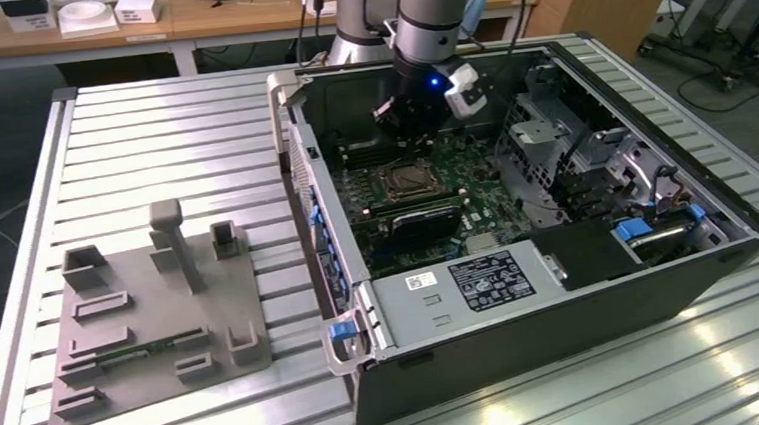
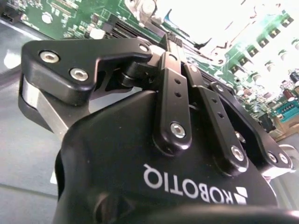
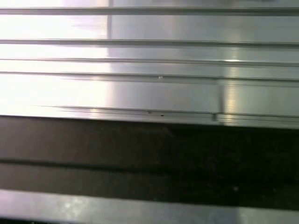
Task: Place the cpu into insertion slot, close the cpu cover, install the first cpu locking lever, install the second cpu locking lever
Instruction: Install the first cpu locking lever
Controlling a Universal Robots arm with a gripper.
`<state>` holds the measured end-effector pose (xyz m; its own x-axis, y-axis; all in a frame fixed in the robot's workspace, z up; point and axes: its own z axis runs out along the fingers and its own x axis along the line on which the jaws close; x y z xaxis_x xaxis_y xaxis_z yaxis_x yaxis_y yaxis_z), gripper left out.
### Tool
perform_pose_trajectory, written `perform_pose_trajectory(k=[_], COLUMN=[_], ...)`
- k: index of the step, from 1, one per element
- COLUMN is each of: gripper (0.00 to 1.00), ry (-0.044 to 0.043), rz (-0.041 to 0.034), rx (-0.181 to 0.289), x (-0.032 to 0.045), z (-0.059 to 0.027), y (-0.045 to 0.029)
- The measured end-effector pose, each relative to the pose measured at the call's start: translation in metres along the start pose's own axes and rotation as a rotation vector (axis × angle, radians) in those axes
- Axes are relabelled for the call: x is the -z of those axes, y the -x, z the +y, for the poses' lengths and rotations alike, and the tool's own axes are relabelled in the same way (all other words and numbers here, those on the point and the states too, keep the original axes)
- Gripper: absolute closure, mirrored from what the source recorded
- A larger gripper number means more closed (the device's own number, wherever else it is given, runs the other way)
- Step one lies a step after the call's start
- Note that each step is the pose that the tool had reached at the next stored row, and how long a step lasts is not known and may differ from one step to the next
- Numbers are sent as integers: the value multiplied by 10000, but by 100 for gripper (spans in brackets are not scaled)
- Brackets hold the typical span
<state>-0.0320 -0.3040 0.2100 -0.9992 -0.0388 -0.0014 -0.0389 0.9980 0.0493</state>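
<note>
Inside an open computer case, the green motherboard (image 1: 467,158) lies flat. The insertion slot (image 1: 407,180) shows as a square socket with a silvery rim and a dark centre. My gripper (image 1: 410,130) hangs over the board just behind the slot, a little above it. In the second wrist view the gripper (image 2: 169,41) has its black fingers (image 2: 140,51) drawn together, pointing at the motherboard (image 2: 70,14). Nothing sits between them. I cannot make out the cpu, nor tell the cpu cover apart from the slot's rim.
The black case (image 1: 561,320) stands on a slatted aluminium table (image 1: 161,138). Its power supply (image 1: 492,280) is at the front and a drive cage (image 1: 576,149) on the exterior view's right. A grey fixture block (image 1: 146,319) sits on the left. The first wrist view faces the table slats (image 3: 149,88).
</note>
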Motion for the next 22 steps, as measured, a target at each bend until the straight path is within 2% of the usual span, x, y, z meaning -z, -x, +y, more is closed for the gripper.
perform_pose_trajectory(k=[5,13,22], gripper=[90,90,90], ry=[3,25,47], rz=[1,1,-1], rx=[-2,11,10], x=[0,-3,-15], z=[10,43,42], y=[-46,-43,77])
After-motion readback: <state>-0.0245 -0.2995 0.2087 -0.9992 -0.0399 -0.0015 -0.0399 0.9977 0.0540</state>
